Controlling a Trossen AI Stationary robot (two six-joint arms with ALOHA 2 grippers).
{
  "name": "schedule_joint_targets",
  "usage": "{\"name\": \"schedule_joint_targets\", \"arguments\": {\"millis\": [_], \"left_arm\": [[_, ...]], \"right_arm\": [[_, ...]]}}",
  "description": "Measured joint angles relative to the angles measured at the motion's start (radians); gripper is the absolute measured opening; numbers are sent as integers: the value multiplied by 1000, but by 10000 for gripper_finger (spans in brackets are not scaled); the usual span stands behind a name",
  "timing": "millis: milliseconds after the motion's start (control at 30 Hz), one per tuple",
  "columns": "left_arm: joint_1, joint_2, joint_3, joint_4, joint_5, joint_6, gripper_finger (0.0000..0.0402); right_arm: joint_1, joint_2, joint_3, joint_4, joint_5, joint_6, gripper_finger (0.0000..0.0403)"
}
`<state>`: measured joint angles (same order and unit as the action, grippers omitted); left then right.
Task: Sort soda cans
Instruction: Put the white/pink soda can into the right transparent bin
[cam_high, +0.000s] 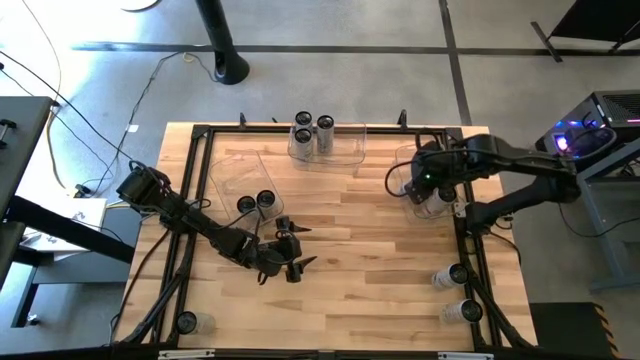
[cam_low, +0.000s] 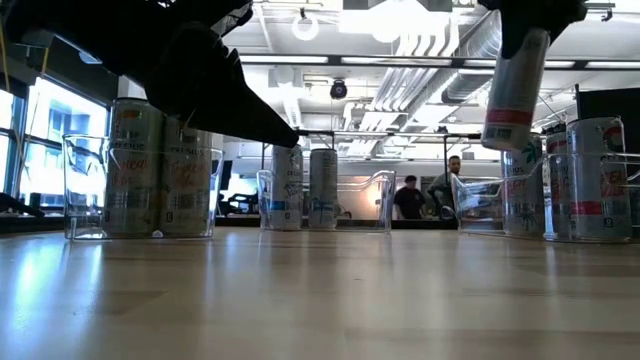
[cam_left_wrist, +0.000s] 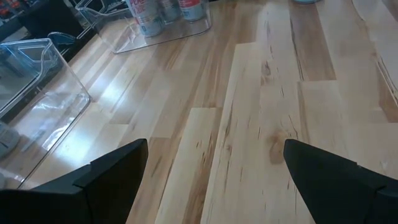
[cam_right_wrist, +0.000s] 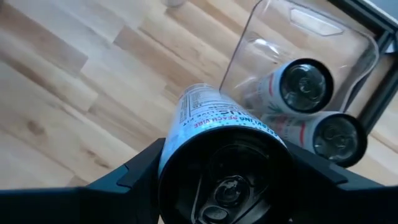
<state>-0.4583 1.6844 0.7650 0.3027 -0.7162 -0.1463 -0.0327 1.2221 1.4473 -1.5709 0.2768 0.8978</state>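
Note:
My right gripper (cam_high: 420, 185) is shut on a soda can (cam_right_wrist: 205, 118) over the right-hand clear bin (cam_high: 432, 200). Two cans (cam_right_wrist: 305, 87) stand in that bin. My left gripper (cam_high: 290, 255) is open and holds nothing. It hovers over bare wood near the table's middle, on the near side of the left bin (cam_high: 240, 180), which has two cans (cam_high: 256, 203). The far bin (cam_high: 325, 140) contains three cans. In the low view the held can (cam_low: 515, 90) hangs in the air above the right bin (cam_low: 560, 180). My right gripper pinches the can between its two fingers at the top end (cam_right_wrist: 186, 134). It comes from above, pointing down. The can is lifted clear and hangs below the fingers almost upright, slightly tilted, with its lower end (cam_low: 505, 135) above the bin's rim.
Three loose cans sit near the table's edges: one at the near left corner (cam_high: 188, 322) and two along the near right side (cam_high: 455, 275) (cam_high: 462, 312). A black frame (cam_high: 200, 135) runs round the tabletop. Bare wood lies between the bins.

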Motion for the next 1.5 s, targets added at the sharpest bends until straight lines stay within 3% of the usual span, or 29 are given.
{"name": "schedule_joint_targets", "arguments": {"millis": [333, 867, 1267, 1500], "left_arm": [[0, 0, 0, 0, 0, -8, 372], [0, 0, 0, 1, 0, -8, 372], [1, 0, 0, 1, 0, -8, 372], [1, 0, -1, 1, 0, -8, 372]], "right_arm": [[-92, -1, -70, 1, -25, -60, 240], [-96, 6, -298, 9, -110, -69, 240], [-96, 8, -435, 139, -149, -140, 241], [-96, 7, -445, 123, -176, -140, 316]]}}
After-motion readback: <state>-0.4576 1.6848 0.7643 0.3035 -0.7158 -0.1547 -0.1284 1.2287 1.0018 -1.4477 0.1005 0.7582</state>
